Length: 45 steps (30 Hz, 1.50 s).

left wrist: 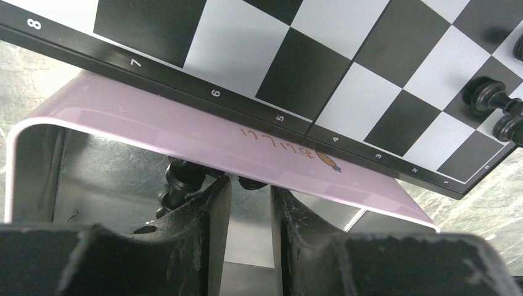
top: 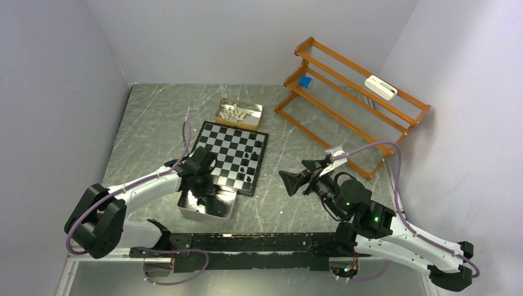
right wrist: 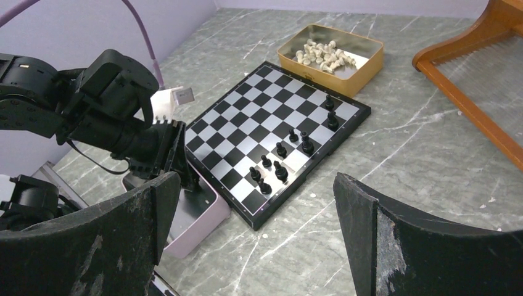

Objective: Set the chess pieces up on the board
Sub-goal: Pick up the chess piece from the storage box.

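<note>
Left gripper (left wrist: 250, 188) sits narrowly parted in the near tray (left wrist: 123, 117); whether it grips anything is unclear. A poor pinch could drop a piece (left wrist: 182, 176). Right gripper (right wrist: 256, 191) gapes, empty.

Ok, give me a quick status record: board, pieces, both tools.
board: partly set, one colour only
black pieces: several standing along its right side, more in the silver tray
white pieces: heaped in the gold tin beyond the board
left tool: down in the silver tray, jaws narrow, grip unclear
right tool: open, empty, hovering right of the board
</note>
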Each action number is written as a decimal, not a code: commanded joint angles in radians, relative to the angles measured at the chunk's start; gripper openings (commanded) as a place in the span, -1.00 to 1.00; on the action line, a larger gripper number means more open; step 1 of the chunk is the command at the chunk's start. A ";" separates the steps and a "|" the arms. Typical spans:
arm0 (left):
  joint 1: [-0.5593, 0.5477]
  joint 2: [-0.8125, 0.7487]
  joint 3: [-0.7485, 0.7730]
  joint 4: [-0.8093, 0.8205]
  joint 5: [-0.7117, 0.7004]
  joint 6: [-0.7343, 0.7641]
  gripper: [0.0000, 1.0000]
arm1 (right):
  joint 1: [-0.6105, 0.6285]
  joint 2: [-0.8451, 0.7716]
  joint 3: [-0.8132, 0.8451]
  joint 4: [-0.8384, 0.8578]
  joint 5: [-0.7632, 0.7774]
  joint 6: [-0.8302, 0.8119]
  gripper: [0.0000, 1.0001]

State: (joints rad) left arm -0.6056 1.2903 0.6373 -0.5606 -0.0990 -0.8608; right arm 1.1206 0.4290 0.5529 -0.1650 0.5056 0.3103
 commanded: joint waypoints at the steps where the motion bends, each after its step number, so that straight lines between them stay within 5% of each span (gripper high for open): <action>1: 0.004 0.002 -0.008 0.026 -0.019 -0.001 -0.29 | 0.002 -0.006 -0.008 0.017 0.015 0.008 1.00; 17: 0.003 0.037 0.006 0.040 -0.047 0.001 -0.21 | 0.001 -0.004 0.004 0.017 0.014 -0.006 1.00; 28: 0.002 0.024 0.007 0.019 -0.049 0.024 -0.58 | 0.001 0.010 -0.008 0.042 0.013 -0.009 1.00; 45: -0.017 -0.177 0.014 -0.025 0.040 0.047 -0.63 | 0.000 0.241 0.116 0.044 -0.077 0.213 1.00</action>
State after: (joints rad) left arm -0.6155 1.1595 0.6327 -0.5934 -0.0982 -0.8467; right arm 1.1206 0.6086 0.5869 -0.1272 0.4702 0.4469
